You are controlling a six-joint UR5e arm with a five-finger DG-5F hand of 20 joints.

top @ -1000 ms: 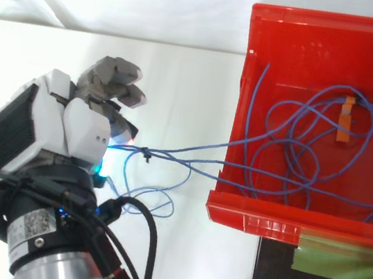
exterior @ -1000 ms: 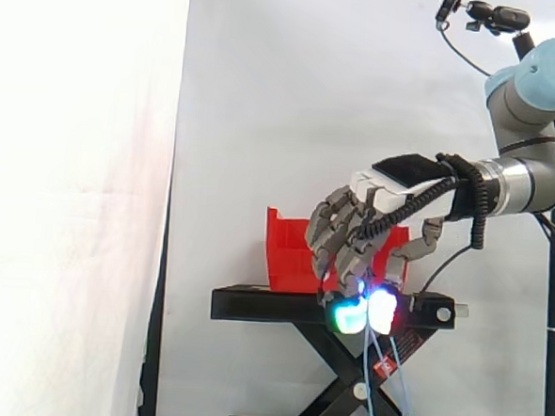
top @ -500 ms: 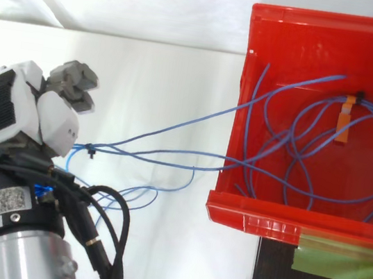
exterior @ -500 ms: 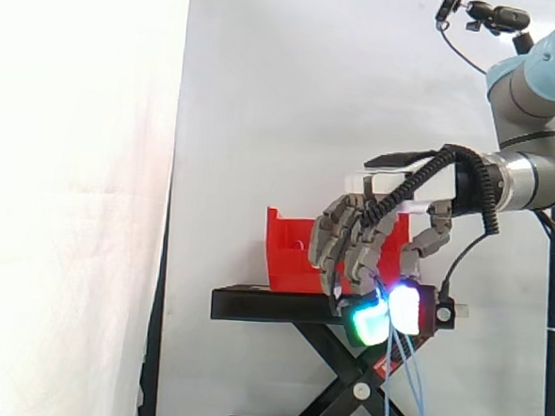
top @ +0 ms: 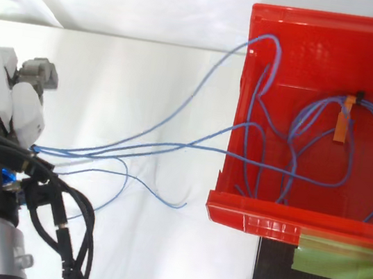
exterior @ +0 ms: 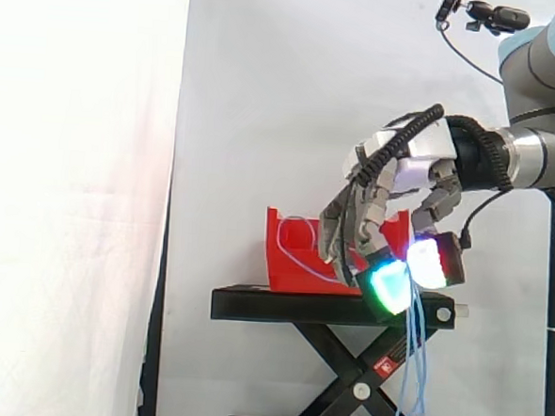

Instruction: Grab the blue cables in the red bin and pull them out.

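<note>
Hand: centre right in side view, left edge in top view.
Fingers: clenched on cables.
Cables: stretched from bin, right, to hand.

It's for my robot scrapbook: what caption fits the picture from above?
Robot hand holding blue cables stretched out of the red bin, with loops left inside.
</note>
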